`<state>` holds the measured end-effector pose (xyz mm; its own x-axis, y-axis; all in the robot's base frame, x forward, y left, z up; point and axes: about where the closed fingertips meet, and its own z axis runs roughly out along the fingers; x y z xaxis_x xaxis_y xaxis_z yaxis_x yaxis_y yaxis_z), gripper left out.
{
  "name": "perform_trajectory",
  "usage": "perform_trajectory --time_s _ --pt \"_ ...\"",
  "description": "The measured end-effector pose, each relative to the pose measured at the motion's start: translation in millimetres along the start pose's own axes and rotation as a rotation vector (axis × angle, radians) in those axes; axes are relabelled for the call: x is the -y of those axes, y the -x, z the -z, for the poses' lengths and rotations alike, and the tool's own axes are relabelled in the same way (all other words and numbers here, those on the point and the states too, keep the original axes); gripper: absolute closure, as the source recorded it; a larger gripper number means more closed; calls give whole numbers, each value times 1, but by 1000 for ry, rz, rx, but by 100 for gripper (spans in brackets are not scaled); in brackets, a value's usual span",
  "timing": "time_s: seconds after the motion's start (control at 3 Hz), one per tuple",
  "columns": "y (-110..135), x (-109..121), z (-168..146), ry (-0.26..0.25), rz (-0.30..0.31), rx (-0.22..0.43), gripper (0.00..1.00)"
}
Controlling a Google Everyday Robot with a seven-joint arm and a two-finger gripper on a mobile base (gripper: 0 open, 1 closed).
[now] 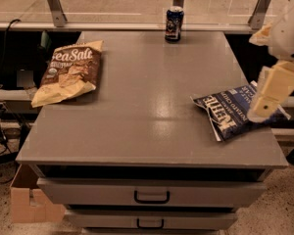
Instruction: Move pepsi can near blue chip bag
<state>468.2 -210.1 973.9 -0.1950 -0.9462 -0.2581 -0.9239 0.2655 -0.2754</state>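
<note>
- My arm [289, 31] comes into view at the right edge, beyond the desk's [147, 111] right side, with the white rounded wrist housing uppermost.
- Below the wrist, my gripper [267, 99] slants down and to the left. Its cream-coloured lower end overlaps the right end of the blue chip bag [228, 114].
- It is spread wide open, but I cannot tell whether it touches the bag or only hangs above it.
- It holds nothing that I can make out.
- The pepsi can [174, 24] stands upright at the far edge of the desk, a little right of the middle and just in front of the metal rail [112, 26]. It is well apart from my gripper and from both bags.
- The blue chip bag lies flat and crinkled near the desk's right front corner, with its white "KETTLE" lettering turned sideways.
- The brown and tan Sea Salt chip bag [68, 72] lies on the left side of the desk, its lower corner reaching the left edge.
- Under the desk top are two drawers with dark handles, the upper drawer [152, 194] slightly pulled out.
- A cardboard box [29, 199] sits on the floor by the front left corner.
</note>
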Motion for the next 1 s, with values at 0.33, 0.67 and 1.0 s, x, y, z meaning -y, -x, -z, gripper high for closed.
perform_trajectory --time_s 0.33,0.67,1.0 --pt "28 77 -25 -86 -10 101 0" --pt "60 146 -18 -190 -27 190 0" --pt "60 146 -18 -190 -27 190 0"
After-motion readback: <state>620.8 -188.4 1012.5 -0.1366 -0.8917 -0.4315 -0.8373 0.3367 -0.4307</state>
